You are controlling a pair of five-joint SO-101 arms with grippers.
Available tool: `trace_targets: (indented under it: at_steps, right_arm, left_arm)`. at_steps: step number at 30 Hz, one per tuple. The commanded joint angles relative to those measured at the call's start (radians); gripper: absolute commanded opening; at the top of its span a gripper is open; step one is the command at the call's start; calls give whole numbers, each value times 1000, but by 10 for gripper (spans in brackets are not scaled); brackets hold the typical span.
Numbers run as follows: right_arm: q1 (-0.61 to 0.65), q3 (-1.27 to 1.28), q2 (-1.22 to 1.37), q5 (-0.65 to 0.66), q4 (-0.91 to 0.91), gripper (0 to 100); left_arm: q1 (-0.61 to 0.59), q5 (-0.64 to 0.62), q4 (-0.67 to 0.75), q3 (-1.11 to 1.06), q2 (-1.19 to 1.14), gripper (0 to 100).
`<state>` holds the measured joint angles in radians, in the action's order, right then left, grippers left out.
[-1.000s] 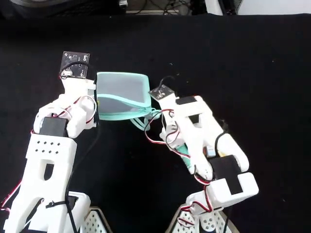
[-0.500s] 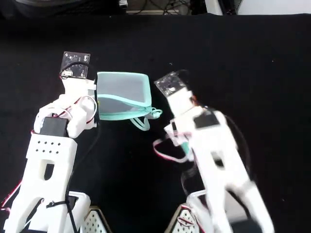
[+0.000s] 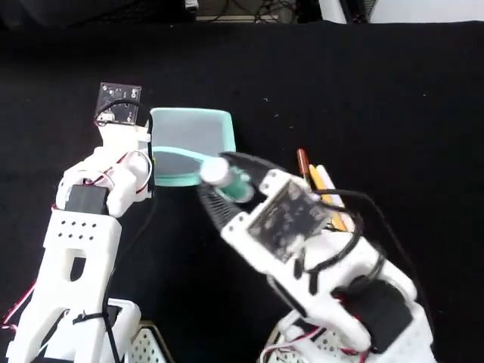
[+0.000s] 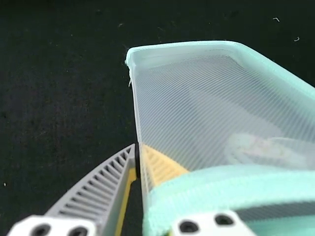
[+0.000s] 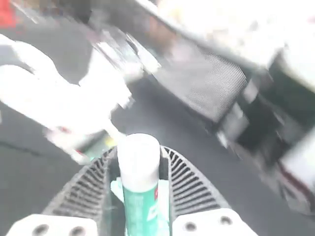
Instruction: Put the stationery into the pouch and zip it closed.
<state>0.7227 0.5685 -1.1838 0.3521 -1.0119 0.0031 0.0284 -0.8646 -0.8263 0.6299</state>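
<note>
Surface: black cloth-covered table (image 3: 393, 98) seen from above, with both arms coming in from 6 o'clock.
Pouch: mint-green mesh pouch (image 3: 193, 140) lies flat at about 11 o'clock of the table's middle. Its mouth side faces 6 o'clock and looks partly open.
Pouch handling: probably light, soft and floppy, so the mesh would sag and slide on the cloth unless pinned. The firmest hold looks to be the stitched trim or the zip band (image 4: 236, 189).
Inside pouch: a pale shape (image 4: 261, 147) shows through the mesh; I cannot tell what it is.
Left gripper: left gripper (image 3: 151, 155) sits at the pouch's 9 o'clock edge, fingers pressed together on the side trim.
Glue stick: glue stick (image 3: 234, 184), white cap and green barrel, is at the pouch's 5 o'clock, cap end toward the mouth.
Glue stick handling: probably light, rigid, smooth plastic that could twist or slip, so it is best held across the middle of the barrel.
Right gripper: right gripper (image 3: 215, 172) pinches the glue stick, one ribbed finger on each side of the barrel.
Pencils: several pencils (image 3: 321, 185) lie on the table at 3 o'clock of the glue stick, beside the right arm. They look thin, stiff and apt to roll, so mid-shaft is the likely hold.
Writing: red and white marks on the glue stick's label are too blurred to read; the pouch mesh looks plain.
</note>
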Motion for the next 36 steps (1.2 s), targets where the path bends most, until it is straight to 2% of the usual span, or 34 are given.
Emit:
trace_targets:
  at_steps: [1, 11, 18, 27, 36]
  right_arm:
    - [83, -22, 71, -11, 152, 12]
    - [69, 255, 188, -3, 543, 12]
    - [6, 321, 189, -9, 621, 12]
    - [-106, 522, 191, -9, 859, 12]
    - [-183, 545, 269, -6, 1053, 12]
  left_arm:
    - [-15, -5, 2, -28, -12, 30]
    - [-10, -5, 2, -27, -12, 30]
    - [-18, -6, -3, -27, -12, 30]
    - [-10, -8, -175, 81, -12, 30]
    - [-8, -5, -178, 81, -12, 30]
